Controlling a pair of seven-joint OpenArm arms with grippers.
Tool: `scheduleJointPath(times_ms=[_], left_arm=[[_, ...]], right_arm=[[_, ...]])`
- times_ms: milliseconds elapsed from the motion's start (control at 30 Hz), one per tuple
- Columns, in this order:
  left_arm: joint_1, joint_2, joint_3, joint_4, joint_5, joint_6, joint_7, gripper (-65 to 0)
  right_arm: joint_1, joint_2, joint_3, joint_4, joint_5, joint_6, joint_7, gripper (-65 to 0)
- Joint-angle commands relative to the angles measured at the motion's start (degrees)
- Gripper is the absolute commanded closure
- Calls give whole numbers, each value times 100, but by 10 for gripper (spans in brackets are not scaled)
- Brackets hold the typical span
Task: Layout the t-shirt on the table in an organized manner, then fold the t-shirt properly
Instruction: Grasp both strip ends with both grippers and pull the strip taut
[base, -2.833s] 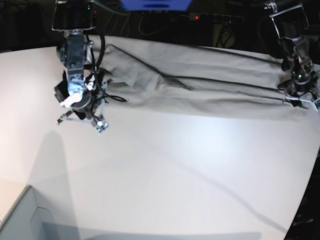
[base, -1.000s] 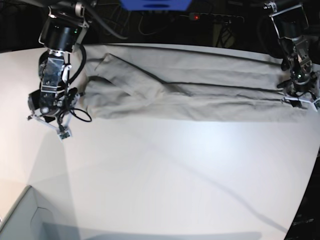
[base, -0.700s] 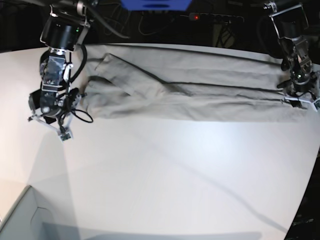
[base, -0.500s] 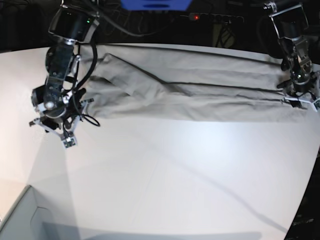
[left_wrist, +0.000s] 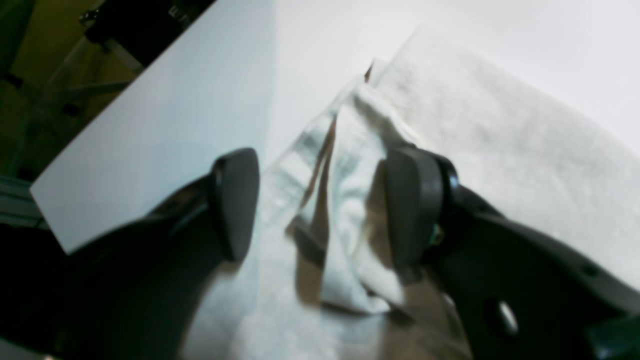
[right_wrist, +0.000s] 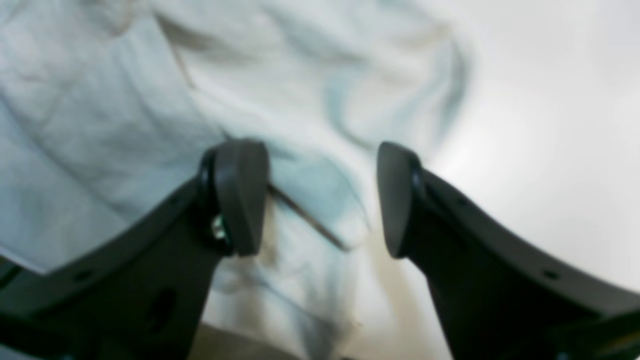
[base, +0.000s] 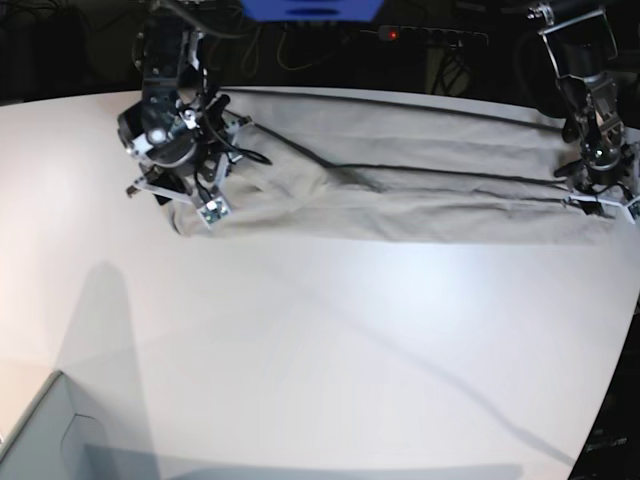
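Observation:
The light grey-beige t-shirt (base: 400, 170) lies in a long creased band across the far part of the white table (base: 350, 350). My right gripper (base: 172, 200) hovers over the shirt's left end. In the right wrist view its jaws (right_wrist: 320, 200) stand open above the rumpled cloth edge (right_wrist: 100, 100), next to bare table (right_wrist: 550, 125). At the shirt's right end my left gripper (base: 600, 203) rests low. In the left wrist view it (left_wrist: 325, 205) is open, with a raised fold of cloth (left_wrist: 350, 150) between its fingers (left_wrist: 415, 205).
A grey box corner (base: 40, 430) pokes in at the near left. Behind the far edge are dark cables, a power strip with a red light (base: 392, 34) and a blue object (base: 310, 8). The table edge curves away at the right (base: 620, 330).
My right arm has moved from the bare table left of the shirt back up over the shirt's left end, and its jaws have opened. The left arm has stayed put.

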Motion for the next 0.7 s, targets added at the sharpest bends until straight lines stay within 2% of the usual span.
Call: scheduleJointPath(times_ms=[0,267,367,533,667], left_arm=[[44,8,21,-29,42,-9,506,-390],[35,25,21,15,25,-9,533,-391],[26,227,21,33,25,-9,533,-391],[52,614,21,420,69,-9,542,-390],[79,649,30,499,69,-9,550,-390]], right_arm=[[85,71,133,-81,21,-39,47,-359],[428,335,1047,-1320,30,-39,953,-359],[499,476,1232,-1610,30,-39,1067,-359],[534,528,1363,-1637,30,-39,1137,-359],[551,537,1363,-1646,30,-39,1137,-359]])
